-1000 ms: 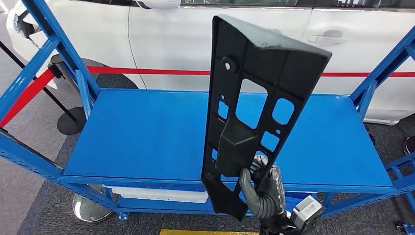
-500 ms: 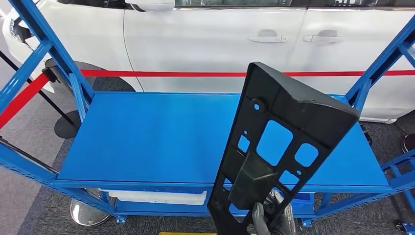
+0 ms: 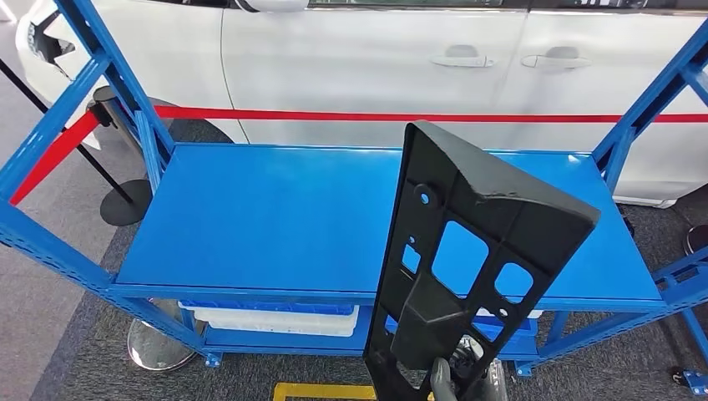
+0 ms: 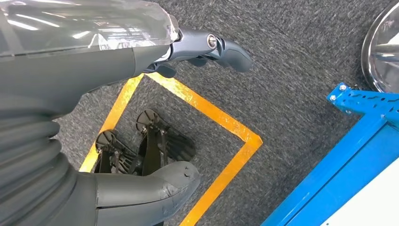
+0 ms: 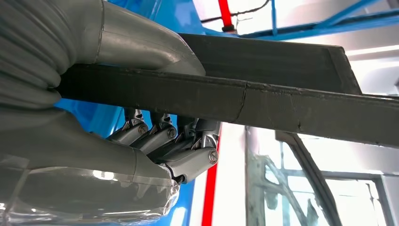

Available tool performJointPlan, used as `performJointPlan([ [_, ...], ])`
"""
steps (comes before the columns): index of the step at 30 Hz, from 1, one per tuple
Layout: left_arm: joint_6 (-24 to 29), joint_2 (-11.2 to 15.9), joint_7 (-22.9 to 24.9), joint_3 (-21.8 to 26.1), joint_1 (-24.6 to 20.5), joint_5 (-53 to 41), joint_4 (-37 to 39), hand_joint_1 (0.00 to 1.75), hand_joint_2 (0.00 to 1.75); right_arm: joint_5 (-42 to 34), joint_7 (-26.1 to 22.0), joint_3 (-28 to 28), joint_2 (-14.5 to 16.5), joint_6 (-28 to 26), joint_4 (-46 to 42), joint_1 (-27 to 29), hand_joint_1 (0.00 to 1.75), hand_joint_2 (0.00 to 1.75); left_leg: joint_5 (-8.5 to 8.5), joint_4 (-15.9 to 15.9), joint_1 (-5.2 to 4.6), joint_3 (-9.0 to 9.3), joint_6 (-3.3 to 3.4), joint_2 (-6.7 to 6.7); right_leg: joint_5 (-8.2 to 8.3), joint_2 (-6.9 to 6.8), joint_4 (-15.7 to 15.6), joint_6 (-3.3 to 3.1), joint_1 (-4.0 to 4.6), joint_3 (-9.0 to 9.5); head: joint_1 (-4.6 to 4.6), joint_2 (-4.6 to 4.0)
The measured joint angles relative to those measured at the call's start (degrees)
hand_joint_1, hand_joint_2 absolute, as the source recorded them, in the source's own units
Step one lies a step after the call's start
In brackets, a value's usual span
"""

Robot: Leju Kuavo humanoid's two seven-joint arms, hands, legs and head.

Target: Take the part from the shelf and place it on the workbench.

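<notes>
Holding the part (image 3: 467, 267) by its lowest end alone, the right hand (image 3: 455, 383) has most of the long black panel standing up above it, leaning toward the robot's right. In the right wrist view the thumb (image 5: 141, 47) lies over one face of the panel's edge and the fingers (image 5: 174, 141) curl against the other face, so the hand is clamped on it. The part is in the air in front of the shelf (image 3: 275, 225), clear of its blue deck, and no desk shows in any view.

The main risk, as I judge it, is the part pivoting in the grasp: so much of it sits above the hold that a quick turn or stop could swing the top over and twist the bottom edge out from between thumb and fingers. A second risk is a knock. The blue posts (image 3: 634, 134) of the shelf stand close on the right, and the tall top end could catch one if the robot turns that way while near.

The left hand (image 4: 207, 47) hangs over the grey carpet beside a yellow floor marking (image 4: 221, 127), fingers loosely apart and holding nothing, so it gives the panel no support if it starts to tip.
</notes>
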Motion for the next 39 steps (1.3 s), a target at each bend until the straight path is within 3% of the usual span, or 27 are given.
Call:
performJointPlan([
  [2, 0.00, -0.01, 0.05, 0.00, 0.05, 0.03, -0.02, 0.00, 1.75, 0.01, -0.05, -0.05, 0.13, -0.05, -0.16, 0.08, 1.75, 1.75, 0.79, -0.23, 0.02, -0.04, -0.82, -0.02, 0.57, 0.04, -0.42, -0.48, 0.22, -0.33, 0.08, 0.00],
  [4, 0.01, 0.02, 0.09, 0.00, 0.15, 0.07, -0.06, 0.00, 1.75, 0.01, -0.07, -0.07, 0.29, -0.05, -0.22, 0.10, 1.75, 1.75, -0.27, 0.61, 0.12, -0.65, -1.42, -0.08, 1.53, -0.19, -0.66, -1.36, 0.02, -1.17, 0.16, -0.01],
  [6, 0.01, 0.04, 0.10, 0.00, 0.22, 0.08, -0.12, 0.00, 1.75, 0.08, -0.08, -0.07, 0.52, -0.05, -0.22, 0.15, 1.75, 1.75, -5.20, 5.13, 0.22, -2.17, -1.73, -0.11, 2.74, -0.47, -0.80, -2.20, -0.14, -2.45, -0.01, -0.01],
  [8, 0.01, 0.04, 0.18, 0.00, 0.22, 0.09, -0.16, 0.00, 1.75, 0.26, -0.08, -0.07, 0.62, -0.08, -0.22, 0.19, 1.75, 1.75, -10.22, 12.28, 0.23, -3.73, -1.99, -0.09, 3.82, -0.60, -0.59, -2.50, 0.04, -4.03, -0.20, 0.00],
  [9, 0.00, 0.05, 0.25, 0.00, 0.21, 0.13, -0.21, 0.00, 1.75, 0.36, -0.09, -0.07, 0.63, -0.10, -0.22, 0.21, 1.75, 1.75, -11.00, 14.82, 0.23, -3.78, -2.08, -0.09, 4.32, -0.65, -0.38, -2.50, 0.14, -4.88, -0.20, -0.01],
  [10, 0.00, 0.07, 0.34, 0.00, 0.20, 0.24, -0.26, 0.00, 1.75, 0.43, -0.11, -0.05, 0.63, -0.11, -0.22, 0.21, 1.75, 1.75, -10.54, 15.69, 0.22, -3.03, -2.11, -0.09, 4.77, -0.70, -0.08, -2.45, 0.22, -5.75, -0.21, 0.00],
  [11, 0.00, 0.10, 0.42, 0.00, 0.20, 0.39, -0.33, 0.00, 1.75, 0.47, -0.13, -0.02, 0.63, -0.14, -0.22, 0.21, 1.75, 1.75, -9.13, 14.45, 0.22, -1.26, -2.05, -0.09, 5.14, -0.72, 0.29, -2.35, 0.26, -6.60, -0.22, 0.00],
  [13, 0.00, 0.16, 0.62, 0.00, 0.12, 0.74, -0.49, 0.00, 1.75, 0.50, -0.19, 0.08, 0.63, -0.26, -0.23, 0.20, 1.75, 1.75, -6.95, 7.24, 0.12, 4.37, -1.66, -0.09, 5.69, -0.75, 1.11, -2.04, 0.32, -7.98, -0.24, 0.01],
  [15, -0.02, 0.20, 0.82, 0.00, 0.00, 0.89, -0.71, 0.00, 1.75, 0.57, -0.23, 0.30, 0.63, -0.48, -0.24, 0.16, 1.75, 1.75, -7.27, 0.46, -0.16, 8.64, -1.16, -0.13, 6.24, -0.83, 1.74, -1.46, 0.38, -8.82, -0.20, 0.00],
  [16, -0.03, 0.21, 0.89, 0.00, -0.04, 0.91, -0.80, 0.00, 1.75, 0.60, -0.25, 0.43, 0.63, -0.57, -0.25, 0.13, 1.75, 1.75, -7.75, -1.05, -0.35, 9.31, -0.90, -0.15, 6.61, -0.88, 1.86, -1.12, 0.36, -9.04, -0.22, 0.00],
  [18, -0.06, 0.20, 0.99, 0.00, -0.01, 0.92, -0.91, 0.00, 1.75, 0.62, -0.27, 0.63, 0.64, -0.67, -0.28, 0.10, 1.75, 1.75, -7.15, -1.59, -0.35, 8.86, -0.23, -0.04, 7.18, -0.88, 1.95, -0.41, 0.25, -9.28, -0.24, -0.01],
  [20, -0.19, 0.18, 1.15, 0.00, -0.06, 0.99, -0.99, 0.00, 1.75, 0.62, -0.23, 0.74, 0.63, -0.71, -0.48, 0.10, 1.75, 1.75, -5.98, -1.92, -0.07, 7.98, 0.66, 0.23, 4.92, -0.60, 3.62, 0.18, 0.15, -10.13, -0.08, 0.00],
  [23, -0.45, 0.20, 1.35, 0.00, -0.18, 1.16, -1.29, 0.00, 1.75, 0.57, -0.05, 0.81, 0.60, -0.78, -0.70, 0.08, 1.75, 1.75, -4.21, -1.95, 0.01, 5.87, 1.31, 0.55, -2.81, -0.37, 12.55, 0.91, -0.21, -12.72, 0.25, 0.01],
  [24, -0.51, 0.20, 1.39, 0.00, -0.18, 1.22, -1.40, 0.00, 1.75, 0.53, 0.01, 0.81, 0.59, -0.80, -0.70, 0.08, 1.75, 1.75, -3.61, -1.86, 0.00, 5.09, 1.24, 0.61, -3.88, -0.37, 15.44, 1.13, -0.36, -13.13, 0.25, 0.00],
  [25, -0.58, 0.21, 1.45, 0.00, -0.18, 1.31, -1.49, 0.00, 1.75, 0.49, 0.07, 0.82, 0.58, -0.81, -0.70, 0.08, 1.75, 1.75, -3.03, -1.71, 0.01, 4.28, 1.12, 0.65, -3.52, -0.37, 16.85, 1.31, -0.53, -12.78, 0.25, 0.00],
  [26, -0.65, 0.21, 1.52, 0.00, -0.18, 1.42, -1.56, 0.00, 1.75, 0.46, 0.13, 0.83, 0.57, -0.79, -0.72, 0.07, 1.75, 1.75, -2.48, -1.50, 0.04, 3.45, 0.94, 0.67, -2.15, -0.38, 16.38, 1.44, -0.70, -11.47, 0.25, 0.00],
  [28, -0.84, 0.21, 1.65, 0.00, -0.19, 1.62, -1.65, 0.00, 1.75, 0.43, 0.29, 0.85, 0.56, -0.73, -0.84, -0.01, 1.75, 1.75, -1.65, -0.92, 0.09, 1.95, 0.49, 0.64, 0.62, -0.36, 10.07, 1.45, -0.97, -6.21, 0.26, 0.01],
  [30, -1.02, 0.21, 1.73, 0.00, -0.24, 1.76, -1.73, 0.00, 1.75, 0.40, 0.48, 0.87, 0.56, -0.69, -1.12, -0.23, 1.75, 1.75, -0.97, -0.27, 0.02, 0.93, -0.17, 0.56, 0.57, -0.23, 2.71, 1.04, -0.81, -1.33, 0.24, 0.01],
  [31, -1.08, 0.21, 1.76, 0.00, -0.26, 1.80, -1.79, 0.00, 1.75, 0.39, 0.57, 0.89, 0.56, -0.68, -1.29, -0.35, 1.75, 1.75, -0.57, -0.13, -0.03, 0.64, -0.59, 0.55, 0.11, -0.17, 0.70, 0.68, -0.60, -0.25, 0.23, 0.01],
  [33, -1.12, 0.22, 1.82, 0.00, -0.24, 1.85, -1.89, 0.00, 1.75, 0.34, 0.73, 0.90, 0.57, -0.66, -1.47, -0.46, 1.75, 1.75, 0.17, -0.13, 0.09, 0.33, -1.43, 0.55, 0.40, -0.20, -0.05, -0.29, -0.35, -0.63, 0.27, 0.00],
  [34, -1.13, 0.24, 1.84, 0.00, -0.19, 1.85, -1.94, 0.00, 1.75, 0.33, 0.79, 0.91, 0.57, -0.66, -1.52, -0.49, 1.75, 1.75, -0.23, 0.16, 0.22, 0.04, -1.78, 0.52, 0.93, -0.31, -0.10, -0.86, -0.35, -1.07, 0.27, 0.00],
  [35, -1.14, 0.25, 1.85, 0.00, -0.14, 1.85, -1.99, 0.00, 1.75, 0.32, 0.85, 0.92, 0.57, -0.66, -1.55, -0.51, 1.75, 1.75, -1.72, 1.20, 0.35, -0.45, -2.03, 0.48, 1.53, -0.46, -0.20, -1.43, -0.39, -1.61, 0.21, -0.01],
  [38, -1.18, 0.24, 2.02, 0.00, -0.10, 1.94, -2.11, 0.00, 1.75, 0.22, 0.97, 0.98, 0.58, -0.65, -1.60, -0.54, 1.75, 1.75, -10.08, 10.16, 0.54, -2.89, -2.48, 0.43, 3.43, -0.79, -0.10, -2.46, -0.13, -3.97, -0.10, 0.00],
  [39, -1.20, 0.22, 2.13, 0.00, -0.11, 2.02, -2.17, 0.00, 1.75, 0.08, 1.02, 0.98, 0.58, -0.63, -1.61, -0.53, 1.75, 1.75, -11.59, 13.42, 0.55, -3.32, -2.54, 0.43, 4.04, -0.82, 0.05, -2.52, 0.05, -4.88, -0.14, 0.01],
])
